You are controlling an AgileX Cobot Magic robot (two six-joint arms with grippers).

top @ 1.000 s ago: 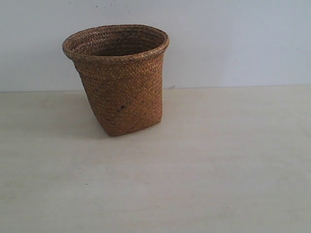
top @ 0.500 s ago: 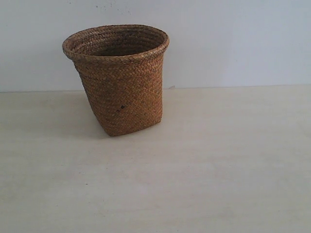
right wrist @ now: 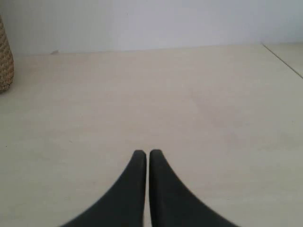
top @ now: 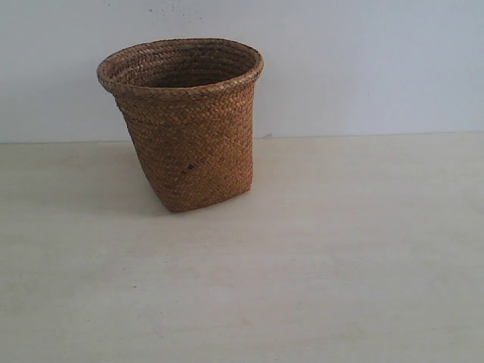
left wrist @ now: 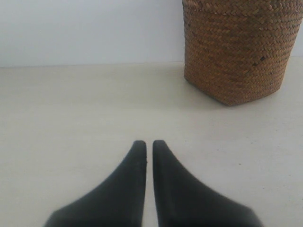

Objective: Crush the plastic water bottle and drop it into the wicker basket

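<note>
The brown wicker basket stands upright at the back left of the pale table, near the white wall. Its inside is dark and I cannot see what it holds. The left wrist view shows the basket's lower body well ahead of my left gripper, which is shut with nothing between its black fingers. My right gripper is likewise shut and empty; only a sliver of the basket shows at that view's edge. The plastic water bottle is not visible in any view. Neither gripper appears in the exterior view.
The pale wooden table runs back to a white wall. A table edge or seam shows in the right wrist view.
</note>
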